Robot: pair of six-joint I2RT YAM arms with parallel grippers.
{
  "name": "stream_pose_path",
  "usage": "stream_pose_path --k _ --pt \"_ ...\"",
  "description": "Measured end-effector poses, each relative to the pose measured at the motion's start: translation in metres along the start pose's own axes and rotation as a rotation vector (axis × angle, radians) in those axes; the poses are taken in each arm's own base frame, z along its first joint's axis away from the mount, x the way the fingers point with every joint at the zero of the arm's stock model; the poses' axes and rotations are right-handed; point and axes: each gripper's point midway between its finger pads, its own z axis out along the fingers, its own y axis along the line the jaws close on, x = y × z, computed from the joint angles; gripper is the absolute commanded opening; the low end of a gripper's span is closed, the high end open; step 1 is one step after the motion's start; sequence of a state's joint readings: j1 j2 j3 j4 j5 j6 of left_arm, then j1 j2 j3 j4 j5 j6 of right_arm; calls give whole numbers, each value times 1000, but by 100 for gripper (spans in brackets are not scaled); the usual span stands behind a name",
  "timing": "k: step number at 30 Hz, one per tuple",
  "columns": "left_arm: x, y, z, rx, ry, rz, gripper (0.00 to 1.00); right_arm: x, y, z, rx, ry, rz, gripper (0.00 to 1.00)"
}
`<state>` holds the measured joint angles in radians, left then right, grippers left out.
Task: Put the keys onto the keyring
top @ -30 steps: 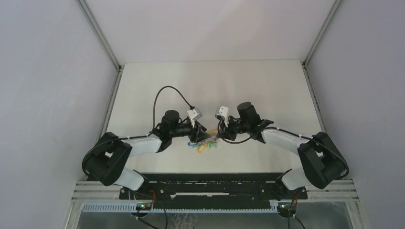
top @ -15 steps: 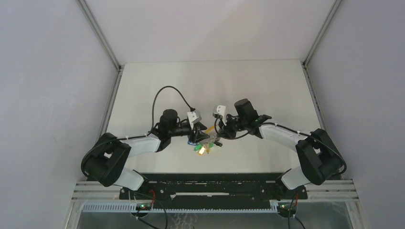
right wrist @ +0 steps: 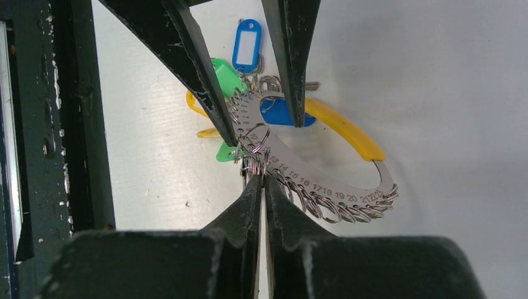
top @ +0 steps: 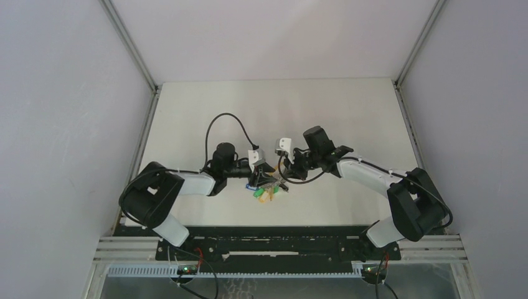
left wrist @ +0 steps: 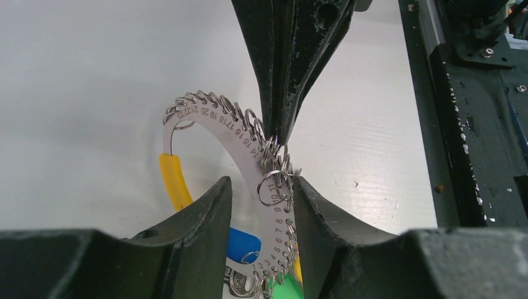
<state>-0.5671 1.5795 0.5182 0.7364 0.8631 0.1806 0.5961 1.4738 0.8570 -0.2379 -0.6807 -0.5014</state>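
The keyring is a silvery numbered metal band hung with small split rings, closed by a yellow band, with blue and green tags. My left gripper straddles the loop, one finger on the ringed metal edge and the other by the yellow band, not yet holding it. It also shows in the top view. My right gripper is shut, and its tips touch the small rings near number 12. It also shows in the left wrist view. The black-headed key is hidden.
The black base rail runs close beside the keyring at the table's near edge. It also shows in the right wrist view. Grey walls enclose the white table on three sides.
Both grippers have closed in on the keyring. The left one moved right and put its open fingers around it. The right one moved left until its tips met the small rings.
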Motion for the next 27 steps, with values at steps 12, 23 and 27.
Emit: stream_pose_path --k 12,23,27 --pt "-22 3 10 55 -54 56 31 1 5 1 -12 32 -39 0" --pt "-13 -5 12 96 -31 16 29 2 4 0 -10 41 -48 0" --pt "-13 -7 16 114 -13 14 26 2 5 0 -12 42 -52 0"
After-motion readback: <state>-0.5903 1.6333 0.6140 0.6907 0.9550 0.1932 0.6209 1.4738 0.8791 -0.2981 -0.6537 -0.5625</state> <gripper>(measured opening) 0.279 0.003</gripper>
